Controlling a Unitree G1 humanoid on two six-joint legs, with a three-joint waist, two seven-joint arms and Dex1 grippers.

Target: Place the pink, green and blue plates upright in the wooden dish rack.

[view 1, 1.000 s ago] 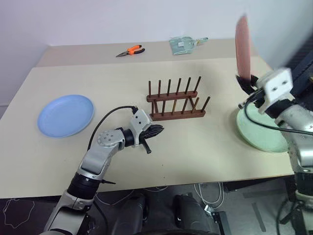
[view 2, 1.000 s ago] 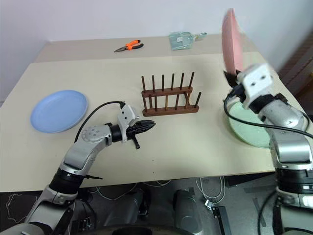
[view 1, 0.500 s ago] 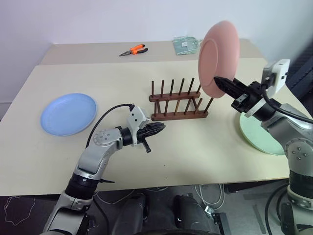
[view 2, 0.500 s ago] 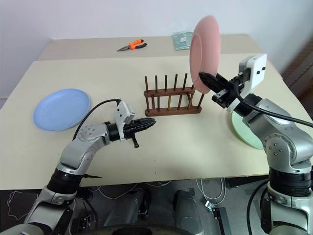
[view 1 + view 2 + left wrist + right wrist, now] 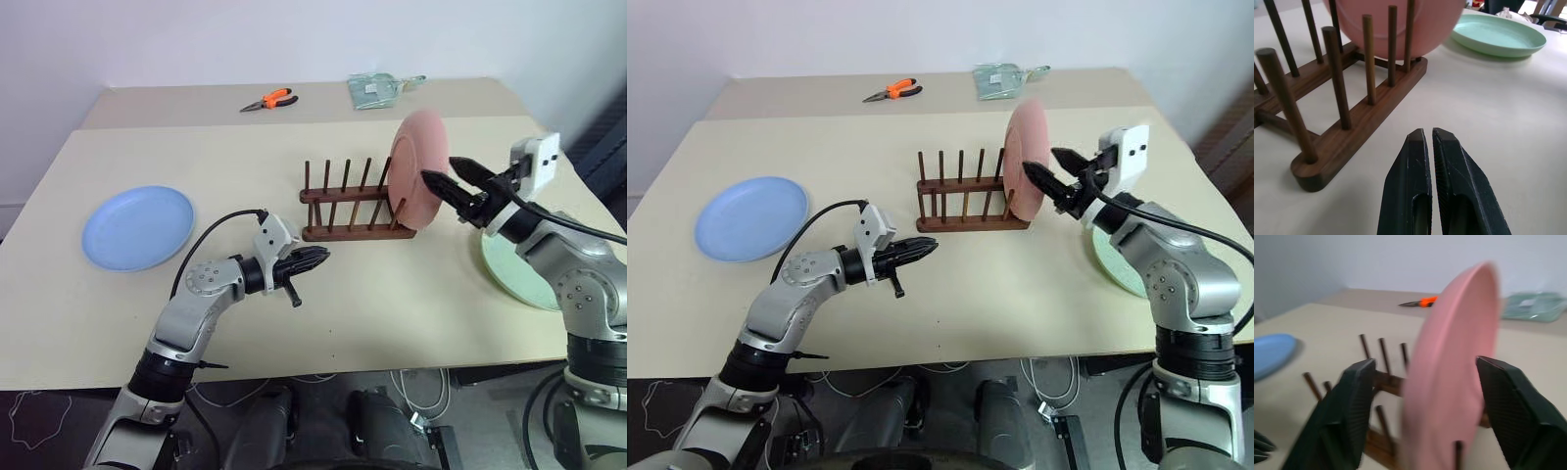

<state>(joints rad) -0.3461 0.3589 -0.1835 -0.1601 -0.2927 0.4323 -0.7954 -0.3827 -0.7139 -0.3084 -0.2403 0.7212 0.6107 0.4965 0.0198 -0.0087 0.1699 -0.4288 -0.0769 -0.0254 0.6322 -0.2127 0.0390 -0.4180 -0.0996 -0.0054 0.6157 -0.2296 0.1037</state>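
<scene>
Pink plate [image 5: 419,170]: I'm seeing it standing upright at the right end of the wooden dish rack [image 5: 355,205], between the last pegs, its rim resting down at the base rails.
Right gripper [image 5: 457,181]: I'm watching its two black fingers standing spread apart on either side of the pink plate's edge; in the right wrist view there is a gap between each pad and the plate, so it is not gripping.
Left gripper [image 5: 315,258]: I'm keeping it clenched with nothing in it, fingertips pressed together, hovering low over the table [image 5: 392,294] just in front of the rack's left end.
Green plate [image 5: 524,269]: it is lying flat near the table's right edge, under my right arm.
Blue plate [image 5: 137,227]: it is lying flat at the left side, well apart from the rack.
Far side of table: orange-handled pliers [image 5: 268,100] and a greenish packet [image 5: 376,90] are lying there.
</scene>
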